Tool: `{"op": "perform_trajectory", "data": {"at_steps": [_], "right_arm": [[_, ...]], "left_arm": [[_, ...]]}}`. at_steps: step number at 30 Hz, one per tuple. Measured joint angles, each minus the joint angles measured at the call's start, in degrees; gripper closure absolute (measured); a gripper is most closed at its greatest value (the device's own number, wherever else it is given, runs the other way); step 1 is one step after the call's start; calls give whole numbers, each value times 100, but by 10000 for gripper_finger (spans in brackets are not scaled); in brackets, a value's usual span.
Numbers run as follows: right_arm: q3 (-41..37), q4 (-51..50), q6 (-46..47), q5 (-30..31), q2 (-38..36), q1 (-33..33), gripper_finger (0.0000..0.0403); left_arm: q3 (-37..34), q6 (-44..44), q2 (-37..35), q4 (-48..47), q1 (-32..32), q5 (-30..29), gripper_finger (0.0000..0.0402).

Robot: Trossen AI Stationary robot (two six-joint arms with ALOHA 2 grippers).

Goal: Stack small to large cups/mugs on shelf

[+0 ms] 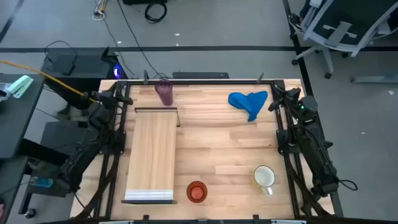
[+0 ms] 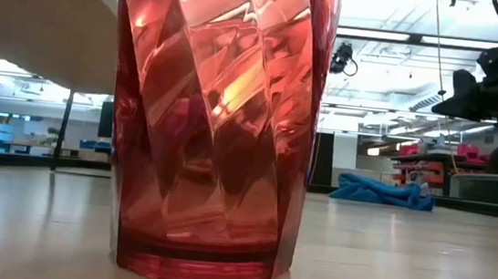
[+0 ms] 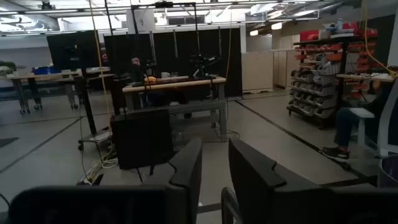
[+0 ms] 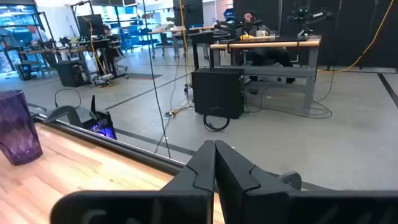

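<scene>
The translucent purple tumbler (image 1: 164, 92) stands upright on the table at the far edge, just beyond the shelf's dark-framed end; it also shows in the right wrist view (image 4: 17, 127). The shelf (image 1: 151, 155) is a long pale board left of centre. The orange-red cup (image 1: 196, 191) stands upright near the front edge and fills the low view (image 2: 213, 127). The white mug (image 1: 264, 177) stands upright at the near right. My left gripper (image 3: 215, 171) rests at the far left corner, slightly open and empty. My right gripper (image 4: 215, 158) rests at the far right corner, shut and empty.
A crumpled blue cloth (image 1: 249, 102) lies on the table at the far right, near my right gripper; it also shows in the low view (image 2: 381, 191). The orange-red cup stands between the shelf and the mug. The shelf stands raised on a thin dark leg (image 2: 62, 131).
</scene>
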Motion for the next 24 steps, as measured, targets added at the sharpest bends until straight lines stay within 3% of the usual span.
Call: {"op": "perform_trajectory", "data": {"at_steps": [24], "right_arm": [[0, 0, 0, 0, 2, -2, 386]], "left_arm": [[0, 0, 1, 0, -1, 1, 319]]}}
